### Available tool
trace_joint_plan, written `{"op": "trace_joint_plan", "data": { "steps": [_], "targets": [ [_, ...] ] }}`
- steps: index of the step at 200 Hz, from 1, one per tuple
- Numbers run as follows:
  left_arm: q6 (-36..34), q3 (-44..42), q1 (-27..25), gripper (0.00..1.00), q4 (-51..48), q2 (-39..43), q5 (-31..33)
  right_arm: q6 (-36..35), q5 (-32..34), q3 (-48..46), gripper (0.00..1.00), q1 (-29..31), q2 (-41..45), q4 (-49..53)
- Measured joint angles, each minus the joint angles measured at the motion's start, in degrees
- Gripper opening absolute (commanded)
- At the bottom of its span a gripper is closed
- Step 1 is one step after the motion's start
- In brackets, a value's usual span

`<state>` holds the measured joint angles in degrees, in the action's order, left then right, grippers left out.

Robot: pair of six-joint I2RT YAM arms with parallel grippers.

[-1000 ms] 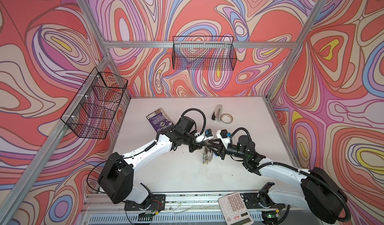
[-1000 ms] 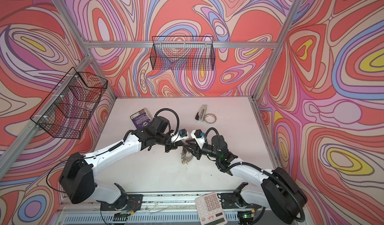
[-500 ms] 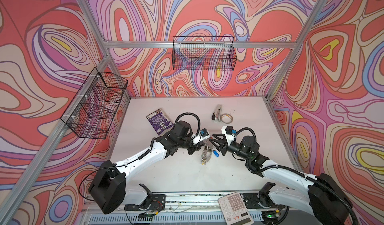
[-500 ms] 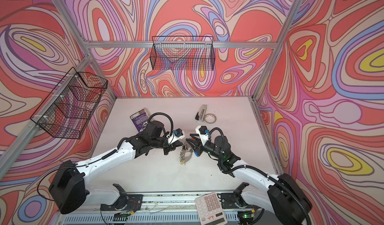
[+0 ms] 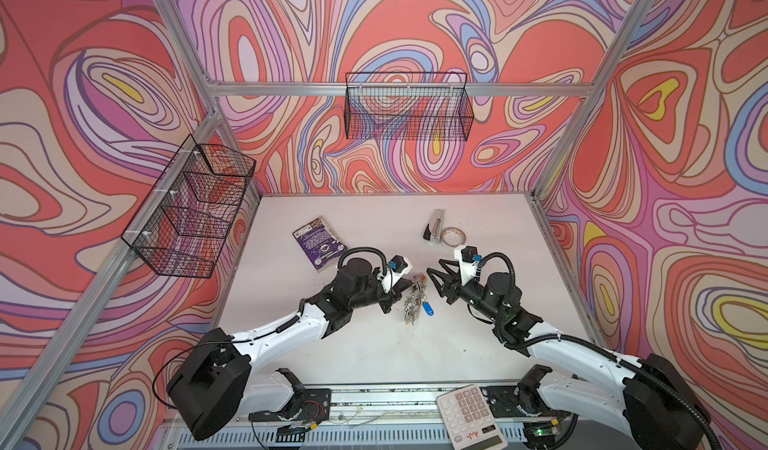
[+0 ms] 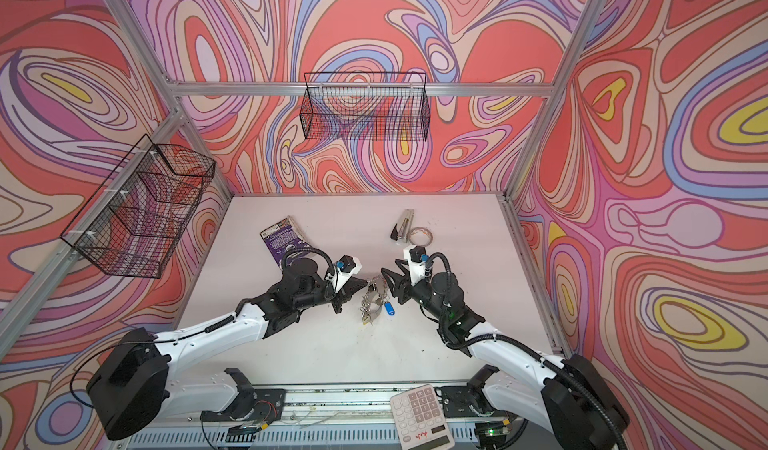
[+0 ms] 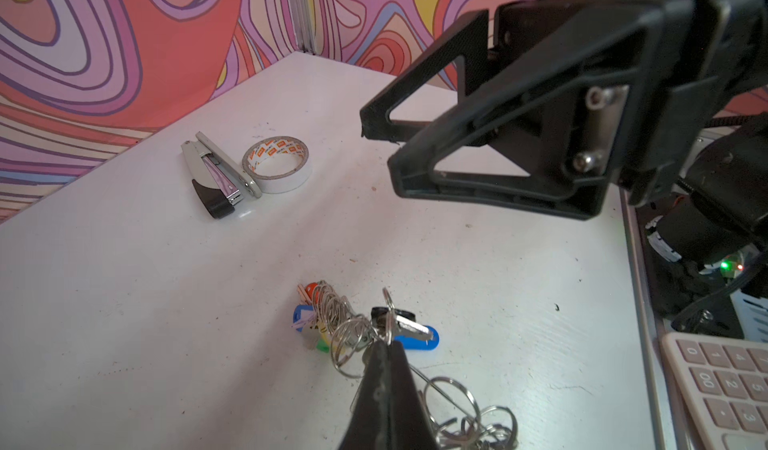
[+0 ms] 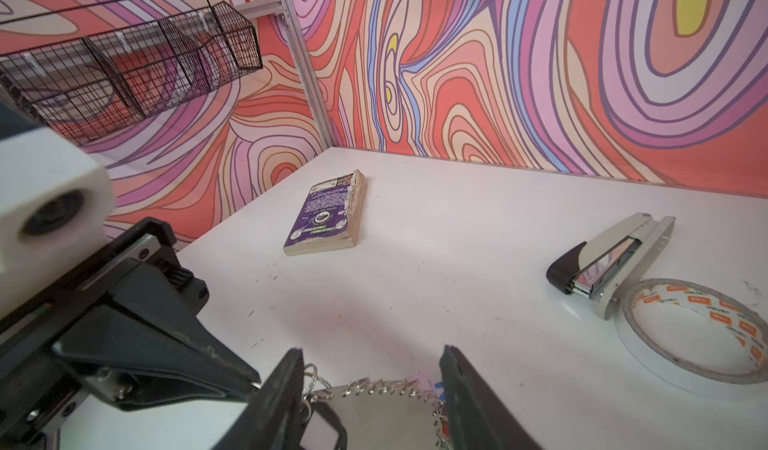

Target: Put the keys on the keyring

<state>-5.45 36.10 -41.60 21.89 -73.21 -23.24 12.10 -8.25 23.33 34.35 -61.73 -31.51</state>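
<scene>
The keyring [image 5: 414,300] [image 6: 372,302], a grey metal plate edged with small rings and colour-tagged keys, hangs from my left gripper between both arms. My left gripper [image 5: 406,289] [image 7: 384,344] is shut on one of its small wire rings. In the left wrist view the keys [image 7: 409,326], a silver key with a black tag, lie just past that pinched ring, over a blue tag [image 7: 419,341]. My right gripper [image 5: 432,279] [image 8: 370,369] is open, holding nothing, its fingers on either side of the plate's edge [image 8: 374,410]. The black-rimmed tag [image 8: 322,429] sits by one finger.
A purple book [image 5: 319,244] lies at the back left. A stapler [image 5: 434,227] and a tape roll [image 5: 452,235] lie behind the right gripper. A calculator [image 5: 469,416] rests on the front rail. Wire baskets [image 5: 191,211] [image 5: 407,111] hang on the walls.
The right gripper has opened and drawn back to the right, away from the keyring. The left gripper stays shut on the ring and has turned a little.
</scene>
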Motion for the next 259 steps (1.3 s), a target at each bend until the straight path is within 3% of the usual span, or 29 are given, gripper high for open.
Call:
{"op": "trace_joint_plan", "data": {
  "steps": [39, 112, 145, 185, 259],
  "targets": [
    [3.58, -2.08, -2.01, 0.00, 11.93, -1.97, 2.99, 1.57, 0.37, 2.27, 0.66, -0.44, -1.42, 2.84],
    [7.85, -6.84, -2.97, 0.00, 32.50, -9.31, 7.39, 8.33, -3.98, 2.91, 0.66, -8.37, -2.40, 3.72],
    [9.16, -9.97, -3.43, 0.00, 41.42, -13.35, 9.18, 9.57, -6.23, 2.91, 0.66, -9.05, -3.63, 3.52],
    [9.07, -10.05, -5.31, 0.00, 45.53, -15.80, 12.09, 10.49, -10.12, 3.06, 0.63, -9.05, -8.26, 3.26],
    [8.46, -9.38, -7.87, 0.00, 46.75, -16.55, 15.65, 11.91, -11.69, 3.19, 0.63, -9.16, -8.44, 2.91]
  ]
}}
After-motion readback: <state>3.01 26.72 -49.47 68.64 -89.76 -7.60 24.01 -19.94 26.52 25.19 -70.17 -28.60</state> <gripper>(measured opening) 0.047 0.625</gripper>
